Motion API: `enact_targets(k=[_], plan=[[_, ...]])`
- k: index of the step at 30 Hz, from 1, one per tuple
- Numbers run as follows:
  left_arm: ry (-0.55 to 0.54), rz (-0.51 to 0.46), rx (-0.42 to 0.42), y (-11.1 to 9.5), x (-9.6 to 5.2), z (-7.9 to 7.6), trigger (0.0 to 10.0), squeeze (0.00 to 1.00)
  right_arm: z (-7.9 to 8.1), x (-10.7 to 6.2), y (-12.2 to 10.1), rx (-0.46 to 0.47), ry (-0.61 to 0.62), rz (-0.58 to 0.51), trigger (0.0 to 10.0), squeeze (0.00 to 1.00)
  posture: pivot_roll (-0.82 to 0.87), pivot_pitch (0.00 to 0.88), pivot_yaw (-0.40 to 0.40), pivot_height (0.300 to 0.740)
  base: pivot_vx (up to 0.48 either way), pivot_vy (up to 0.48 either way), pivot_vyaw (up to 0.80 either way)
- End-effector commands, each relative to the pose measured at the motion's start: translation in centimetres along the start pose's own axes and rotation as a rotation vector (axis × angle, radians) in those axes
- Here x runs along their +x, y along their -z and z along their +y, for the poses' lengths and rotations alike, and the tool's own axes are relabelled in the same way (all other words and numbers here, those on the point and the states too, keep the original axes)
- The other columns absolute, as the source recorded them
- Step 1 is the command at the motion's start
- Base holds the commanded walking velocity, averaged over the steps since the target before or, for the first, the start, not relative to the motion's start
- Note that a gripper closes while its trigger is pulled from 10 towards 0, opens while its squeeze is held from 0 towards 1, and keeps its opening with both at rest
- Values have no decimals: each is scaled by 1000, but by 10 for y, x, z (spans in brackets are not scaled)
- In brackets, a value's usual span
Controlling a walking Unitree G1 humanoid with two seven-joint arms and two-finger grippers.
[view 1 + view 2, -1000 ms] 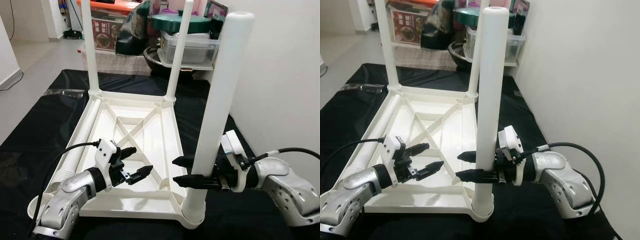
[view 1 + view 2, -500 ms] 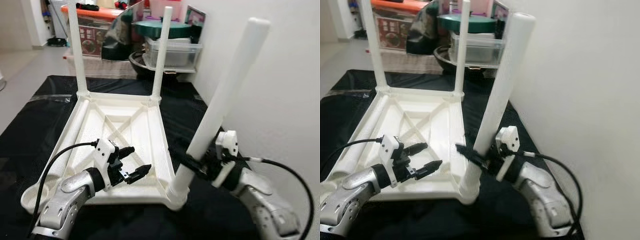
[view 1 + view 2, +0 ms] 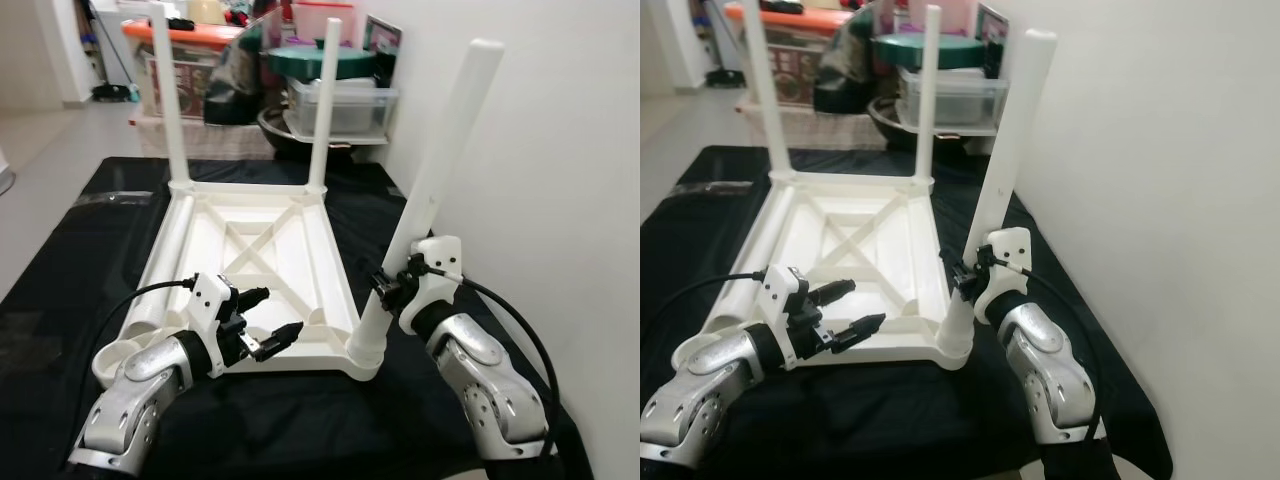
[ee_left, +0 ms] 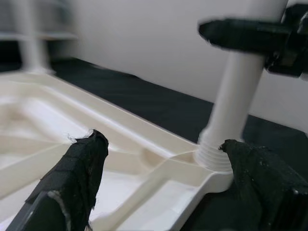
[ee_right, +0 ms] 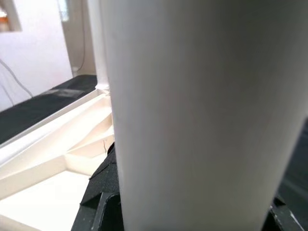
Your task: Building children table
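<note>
The white plastic children's table (image 3: 255, 270) lies upside down on a black cloth (image 3: 70, 260), its ribbed underside facing up with an X-shaped brace in the middle. Two slim white legs (image 3: 165, 95) stand upright in the far corners. A third leg (image 3: 435, 190), thicker-looking and nearer, sits in the near right corner socket and leans toward the wall. A fourth leg (image 3: 165, 270) lies flat along the table's left edge.

White wall (image 3: 560, 150), black cloth (image 3: 60, 260), cluttered storage boxes (image 3: 340, 95) behind.

right tool (image 3: 385, 290) fingertips hidden — behind leg (image 3: 432, 190)
</note>
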State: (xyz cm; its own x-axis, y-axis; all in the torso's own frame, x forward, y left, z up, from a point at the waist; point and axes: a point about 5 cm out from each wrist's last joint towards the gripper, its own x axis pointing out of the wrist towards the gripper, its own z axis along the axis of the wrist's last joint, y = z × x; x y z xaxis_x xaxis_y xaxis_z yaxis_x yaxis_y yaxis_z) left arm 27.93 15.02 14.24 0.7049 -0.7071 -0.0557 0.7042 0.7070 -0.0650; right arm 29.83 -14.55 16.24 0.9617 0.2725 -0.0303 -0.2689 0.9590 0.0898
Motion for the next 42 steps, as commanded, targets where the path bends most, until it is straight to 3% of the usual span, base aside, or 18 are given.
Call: enact_targets(k=[1, 4, 5, 7, 10, 11, 12, 14, 22, 27, 28, 29, 34, 42], plan=[[-3, 21, -11, 7, 0, -2, 10000, 0, -2, -5, 51, 37, 52, 252, 0, 0, 88, 0, -106, 740, 0, 0, 0], [-2, 23, -12, 7, 0, -2, 10000, 0, 8, -6, 47, 68, -47, 213, 0, 0, 89, 0, -105, 740, 0, 0, 0], [2, 25, -10, 7, 1, -1, 10000, 0, 27, -13, 33, 72, -318, 144, 0, 0, 85, 0, -99, 740, 0, 0, 0], [7, 28, -9, 7, 1, -1, 10000, 0, 36, -22, 24, 44, -520, 109, 0, 0, 81, 0, -97, 740, 0, 0, 0], [9, 29, -8, 7, 2, -1, 10000, 0, 38, -24, 22, 24, -580, 105, 0, 0, 83, 0, -98, 740, 0, 0, 0], [11, 28, -9, 7, 2, -1, 10000, 0, 37, -30, 19, -9, -700, 108, 0, 0, 88, 0, -103, 740, 0, 0, 0], [11, 28, -9, 7, 2, -1, 10000, 0, 37, -30, 19, -9, -700, 108, 0, 0, 88, 0, -103, 740, 0, 0, 0], [11, 25, -12, 7, 2, -1, 10000, 0, 36, -36, 17, -24, -828, 125, 0, 0, 95, 0, -112, 740, 0, 0, 0], [-6, 23, -18, 8, -2, -1, 10000, 0, 26, -23, 14, -99, -934, 145, 0, 0, 122, 0, -133, 740, 0, 0, 0], [-11, 21, -19, 8, -3, -1, 10000, 0, 25, -22, 12, -80, -1018, 152, 0, 0, 129, 0, -138, 740, 0, 0, 0], [-14, 21, -21, 8, -4, 0, 10000, 0, 26, -24, 10, -51, -1108, 165, 0, 0, 131, 0, -141, 740, 0, 0, 0], [-14, 21, -21, 8, -4, 0, 10000, 0, 26, -24, 10, -51, -1108, 165, 0, 0, 131, 0, -141, 740, 0, 0, 0], [-17, 22, -22, 9, -5, 0, 10000, 0, 24, -17, 17, -217, -1147, 254, 0, 0, 134, 0, -141, 740, 0, 0, 0], [-10, 22, -29, 9, -3, -1, 10000, 0, 22, -15, 14, -265, -1204, 281, 0, 0, 128, 0, -140, 740, 0, 0, 0]])
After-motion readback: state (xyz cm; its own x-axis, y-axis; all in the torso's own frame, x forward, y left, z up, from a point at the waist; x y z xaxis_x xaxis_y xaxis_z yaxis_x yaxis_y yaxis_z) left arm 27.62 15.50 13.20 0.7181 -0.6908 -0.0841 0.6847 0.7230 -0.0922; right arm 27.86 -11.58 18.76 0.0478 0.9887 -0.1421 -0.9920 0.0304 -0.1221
